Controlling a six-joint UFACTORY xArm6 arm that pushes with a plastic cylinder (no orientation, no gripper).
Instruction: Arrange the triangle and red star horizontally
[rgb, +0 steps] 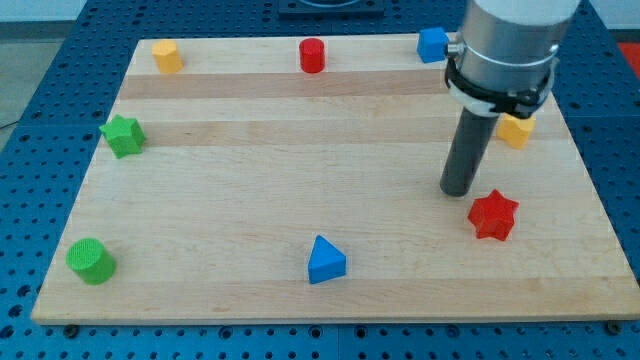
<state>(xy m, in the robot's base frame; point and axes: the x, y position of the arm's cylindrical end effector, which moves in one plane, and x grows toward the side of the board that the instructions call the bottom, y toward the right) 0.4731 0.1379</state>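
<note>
Tip check: my tip (458, 190) holds nothing and rests just up-left of the red star (492, 215); the blue triangle (325, 261) sits well left, lower.

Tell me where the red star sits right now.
The red star lies at the view's lower right, just below and right of my tip, with the blue triangle farther left.

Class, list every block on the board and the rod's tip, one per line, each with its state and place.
my tip: on the board, just up-left of the red star, not touching
red star: flat, right side
blue triangle: flat, bottom middle
green star: left edge
green cylinder: upright, bottom left
yellow block: top left
red cylinder: upright, top middle
blue block: top right
yellow block: partly hidden behind the arm
</note>
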